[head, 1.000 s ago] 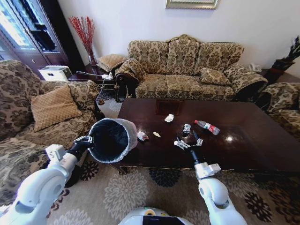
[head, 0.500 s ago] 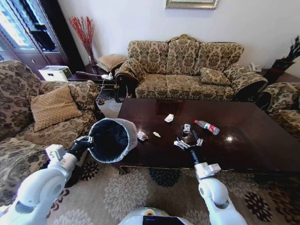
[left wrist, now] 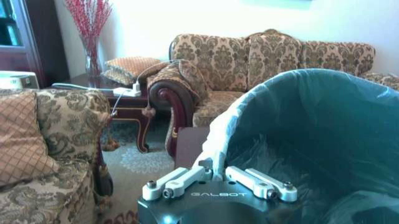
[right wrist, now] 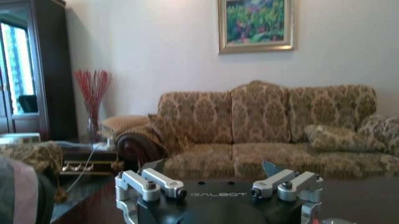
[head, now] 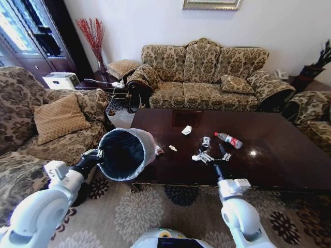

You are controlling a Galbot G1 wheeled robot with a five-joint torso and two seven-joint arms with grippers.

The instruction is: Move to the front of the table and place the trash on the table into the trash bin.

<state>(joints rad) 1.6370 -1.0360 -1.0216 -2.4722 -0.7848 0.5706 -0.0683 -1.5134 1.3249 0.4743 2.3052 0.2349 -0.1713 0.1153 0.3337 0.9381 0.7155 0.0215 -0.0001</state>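
While tilting toward the desk, hanging at its left front corner: bin, rim clamped in the left pincer. Hovering over the desk's front part with fingers spread apart: right pincer. Lying beyond it: bottle, plus white scraps scattered mid-desk, one touching the bin.

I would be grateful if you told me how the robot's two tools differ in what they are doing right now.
The left tool is shut on the rim of the trash bin, holding it tilted beside the table's left end; the right tool is open and holds nothing. The left tool sits off the table, while the right tool reaches over the tabletop near the paper scraps. Both extend forward from white arms.
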